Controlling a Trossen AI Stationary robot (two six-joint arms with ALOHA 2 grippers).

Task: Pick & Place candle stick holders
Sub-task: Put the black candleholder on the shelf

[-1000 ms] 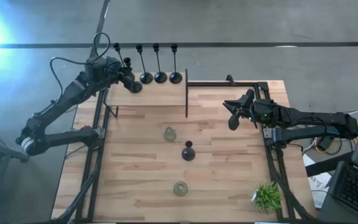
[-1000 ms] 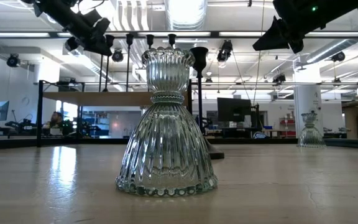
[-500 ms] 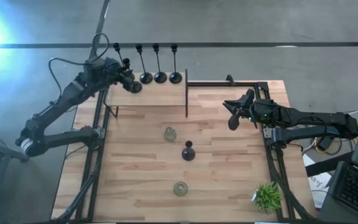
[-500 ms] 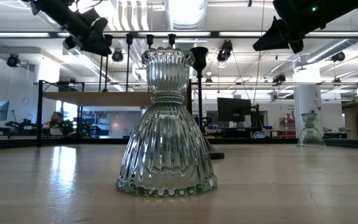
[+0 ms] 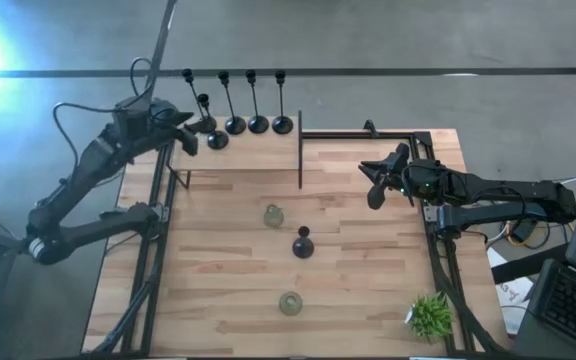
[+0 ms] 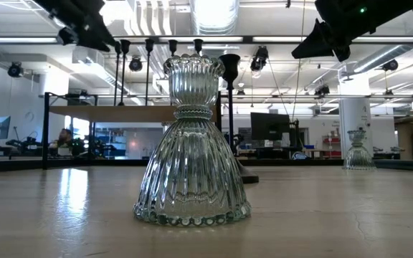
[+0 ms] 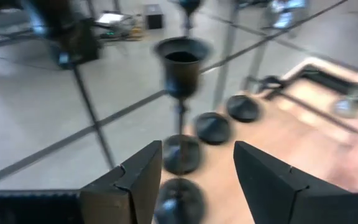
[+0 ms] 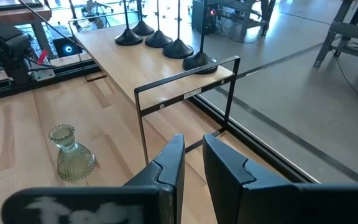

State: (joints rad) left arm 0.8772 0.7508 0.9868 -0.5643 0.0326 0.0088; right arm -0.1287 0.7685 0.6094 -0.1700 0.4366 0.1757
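Note:
Several black candle stick holders (image 5: pixel 258 124) stand in a row by their round bases on a raised wooden shelf (image 5: pixel 253 152) at the far left. The short one (image 5: pixel 216 140) is nearest my left gripper (image 5: pixel 186 135), which hangs open just left of it; in the wrist view its fingers (image 7: pixel 135 180) frame that holder's cup (image 7: pixel 179 59) without touching. Three glass holders (image 5: pixel 273 215) (image 5: pixel 290 302) and a tall black one (image 5: pixel 303 243) stand on the table. My right gripper (image 5: pixel 374 190) hovers at the right, open only by a narrow gap (image 8: pixel 193 155) and holding nothing.
A thin black frame post (image 5: pixel 300 150) marks the shelf's right end. A green spiky plant (image 5: pixel 430 315) sits at the near right corner. The nearest glass holder (image 6: pixel 192 143) fills the low view. Bare wood lies right of the table's middle.
My left gripper has opened and let go of the short black holder, then drawn back toward the table's left edge and upward. The holder stays standing on the shelf.

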